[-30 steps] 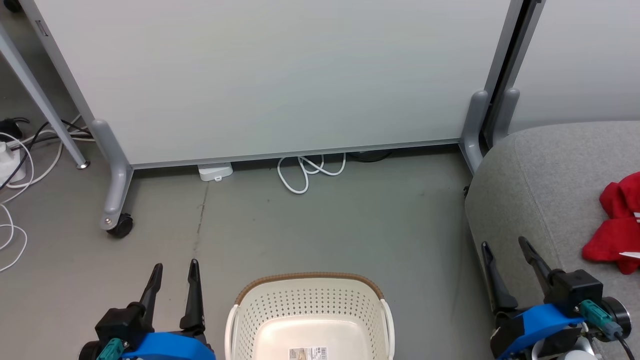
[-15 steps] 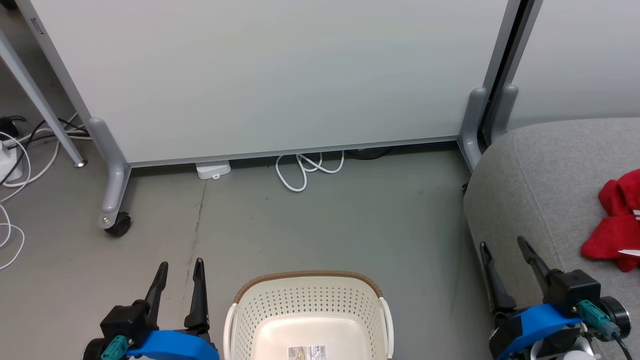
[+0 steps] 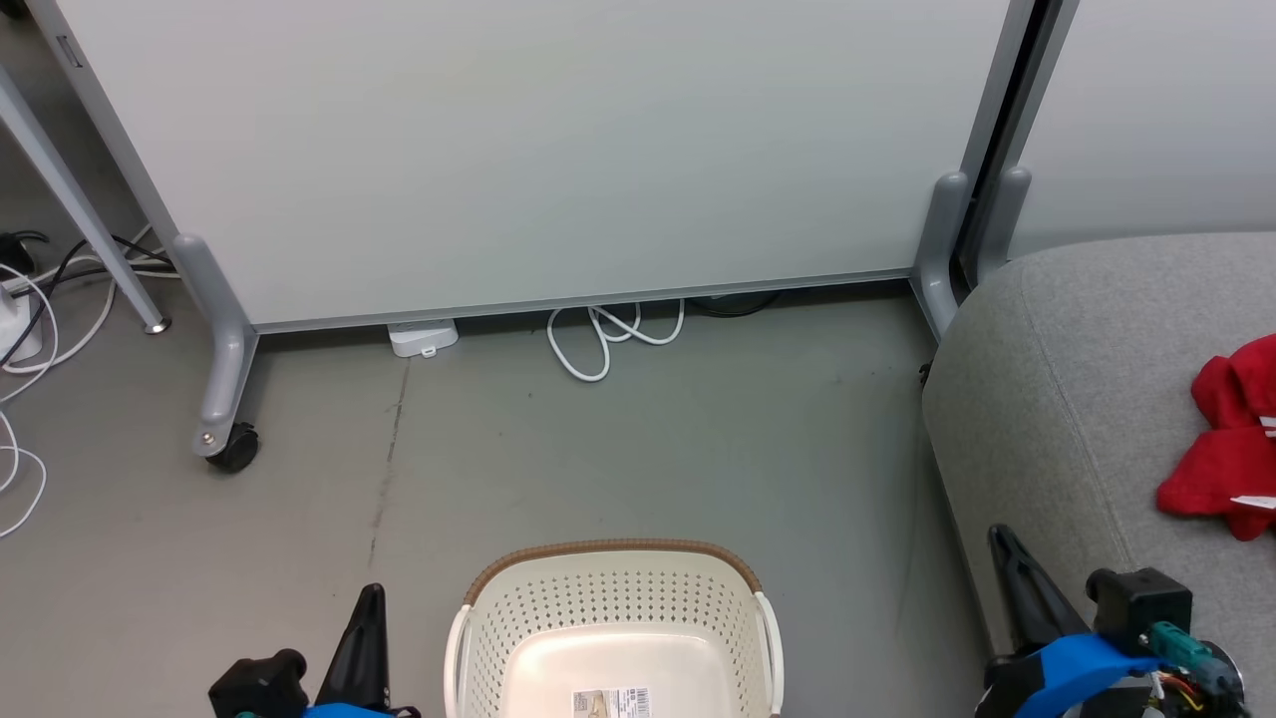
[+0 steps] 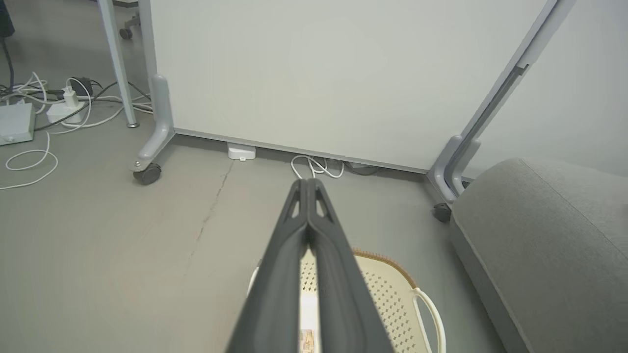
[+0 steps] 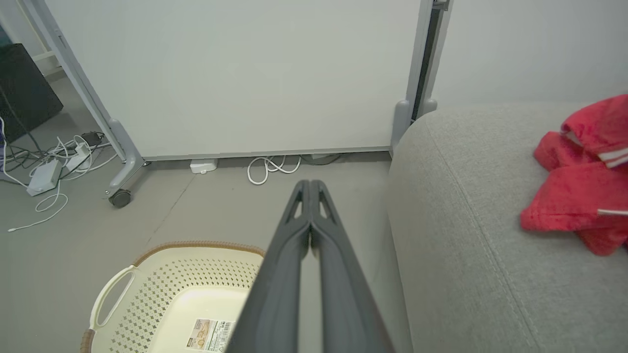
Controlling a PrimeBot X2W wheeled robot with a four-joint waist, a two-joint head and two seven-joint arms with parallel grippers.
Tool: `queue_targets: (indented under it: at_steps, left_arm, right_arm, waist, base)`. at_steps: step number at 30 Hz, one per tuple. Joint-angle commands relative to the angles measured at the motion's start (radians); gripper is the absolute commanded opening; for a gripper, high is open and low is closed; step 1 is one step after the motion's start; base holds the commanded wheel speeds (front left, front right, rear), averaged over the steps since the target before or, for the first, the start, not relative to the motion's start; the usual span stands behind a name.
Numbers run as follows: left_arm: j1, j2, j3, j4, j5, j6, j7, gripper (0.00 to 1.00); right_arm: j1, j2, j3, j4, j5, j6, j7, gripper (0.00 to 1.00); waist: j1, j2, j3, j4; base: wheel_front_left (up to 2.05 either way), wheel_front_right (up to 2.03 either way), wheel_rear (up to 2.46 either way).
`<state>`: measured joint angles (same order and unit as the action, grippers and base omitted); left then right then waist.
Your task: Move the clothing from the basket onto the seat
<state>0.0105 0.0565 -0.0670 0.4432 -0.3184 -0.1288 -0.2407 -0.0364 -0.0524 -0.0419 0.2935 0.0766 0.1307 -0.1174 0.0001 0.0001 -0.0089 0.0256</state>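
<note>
**Inspector:** Grippers first.

**Operator:** My left gripper [image 4: 307, 184] has its two long dark fingers pressed together on nothing. It hangs just left of the oval cream-white perforated plastic basket [image 3: 613, 550] with the brown woven-look rim. My right gripper [image 5: 310, 185] is likewise closed and bare, between that basket and the large grey fabric-upholstered sofa [image 3: 1057, 399]. I judge both are parked low because no lift is under way.

**Inspector:** Containers?

**Operator:** The basket stands on the grey floor [image 3: 648, 439]. What I see of its bottom carries a printed label [image 3: 611, 702] and no fabric. The soft bright-red, white-striped clothing [image 3: 1224, 439] lies bunched on the sofa, partly cut off by the frame. I judge the transfer still to be done.
</note>
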Motion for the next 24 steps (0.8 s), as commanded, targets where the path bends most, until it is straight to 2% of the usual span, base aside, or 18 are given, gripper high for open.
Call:
queue_targets:
  at_steps: [1,24]
  left_arm:
    - [-0.023,0.002,0.014,-0.023,-0.059,0.0,0.014,0.0]
    - [-0.054,0.0,0.061,-0.085,-0.409,0.009,0.11,0.0]
  right_arm:
    - [-0.021,-0.001,-0.01,-0.013,0.072,0.0,0.012,0.0]
    - [-0.038,0.0,-0.023,-0.028,0.489,0.0,0.07,0.0]
  waist:
    - [0.0,-0.0001,0.0,-0.001]
    - [0.0,-0.0001,0.002,-0.005]
  base:
    - [0.0,0.0,0.0]
    - [0.0,0.0,0.0]
